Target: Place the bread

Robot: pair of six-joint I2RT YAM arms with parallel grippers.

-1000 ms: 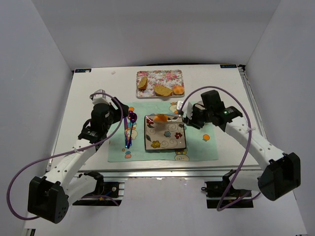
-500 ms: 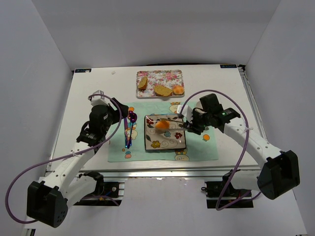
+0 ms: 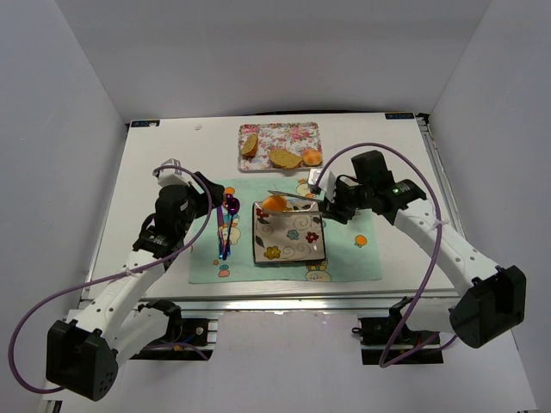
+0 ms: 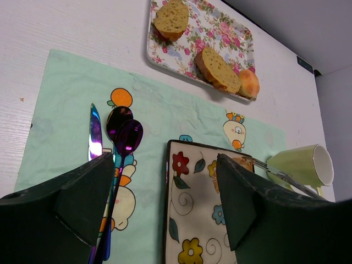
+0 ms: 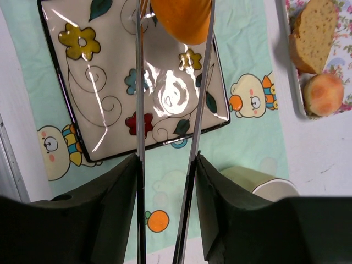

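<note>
Right claw (image 5: 165, 217): mine, clenched on the handle end of the metal tongs (image 5: 139, 110); both tong arms run straight out ahead between my fingers.
Tongs' load: the tips pinch an orange roll (image 5: 184, 19) well ahead of my right claw, over the far part of the flowered plate (image 5: 118, 66). I cannot tell whether the roll touches the plate.
Left claw (image 4: 165, 187): released, fingers spread wide, grasping nothing, hanging above the green placemat (image 4: 71, 93).
Bread (image 4: 218, 70): untouched, lying on the floral tray (image 4: 212, 27), well ahead of my left claw and past the placemat's far edge. From my right claw it sits ahead and off to the right of that wrist view, apart from the tongs.
Bread's neighbours: a yellowish wedge (image 4: 171, 17) farther along the tray on one side, a small round bun (image 4: 248, 82) just beside it on the other.
Cup (image 4: 302, 165): yellow-green, close beside my right claw, at the plate's side.
Cutlery: a knife (image 4: 95, 135) and a purple spoon (image 4: 125, 135) lie on the placemat just ahead of my left claw's left finger.
</note>
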